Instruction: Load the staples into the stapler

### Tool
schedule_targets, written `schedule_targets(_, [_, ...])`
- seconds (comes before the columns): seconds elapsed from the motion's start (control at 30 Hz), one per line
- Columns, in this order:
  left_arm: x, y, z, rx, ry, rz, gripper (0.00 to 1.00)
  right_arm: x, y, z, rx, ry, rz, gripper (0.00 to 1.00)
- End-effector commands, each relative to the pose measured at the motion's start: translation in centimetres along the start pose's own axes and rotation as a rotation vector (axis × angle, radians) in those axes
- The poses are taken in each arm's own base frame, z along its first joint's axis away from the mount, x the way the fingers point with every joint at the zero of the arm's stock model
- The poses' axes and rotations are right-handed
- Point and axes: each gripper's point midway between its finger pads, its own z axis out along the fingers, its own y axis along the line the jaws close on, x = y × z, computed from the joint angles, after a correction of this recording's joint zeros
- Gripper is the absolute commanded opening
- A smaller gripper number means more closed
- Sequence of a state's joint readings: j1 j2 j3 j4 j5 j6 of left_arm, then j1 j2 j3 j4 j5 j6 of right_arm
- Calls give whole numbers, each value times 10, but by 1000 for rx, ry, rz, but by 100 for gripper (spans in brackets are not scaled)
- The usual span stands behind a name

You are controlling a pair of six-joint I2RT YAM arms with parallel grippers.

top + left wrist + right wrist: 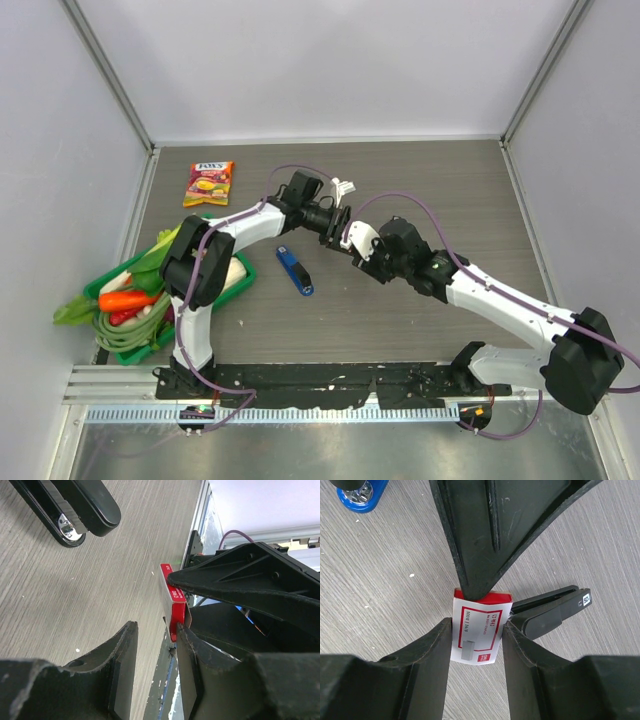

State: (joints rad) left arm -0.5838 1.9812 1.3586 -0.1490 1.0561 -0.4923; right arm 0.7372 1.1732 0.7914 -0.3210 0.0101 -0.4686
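My right gripper (476, 625) is shut on the small red-and-white staple box (476, 630) and holds it well above the table. My left gripper (156, 630) is open. The tip of one of its fingers (476, 575) touches the box's red end, and the box (172, 605) lies outside its jaws. No silvery staple strip is in view. A black stapler (555, 611) lies on the table behind the box, and it also shows in the left wrist view (75, 510). A blue stapler (295, 270) lies left of the grippers (348, 232).
A green basket (240, 280) of vegetables stands at the left edge. A candy bag (208, 183) lies at the back left. A metal rail (300, 380) runs along the near edge by the arm bases.
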Motion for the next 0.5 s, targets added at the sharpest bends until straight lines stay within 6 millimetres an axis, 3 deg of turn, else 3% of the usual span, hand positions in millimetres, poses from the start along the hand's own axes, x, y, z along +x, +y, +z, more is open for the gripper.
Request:
schedule_targets(0.0, [5, -3, 13, -8, 23, 31, 40, -60, -14, -7, 17, -192, 19, 41])
schedule_targets(0.47, [23, 2, 29, -12, 89, 29, 39, -69, -17, -11, 27, -222, 41, 42])
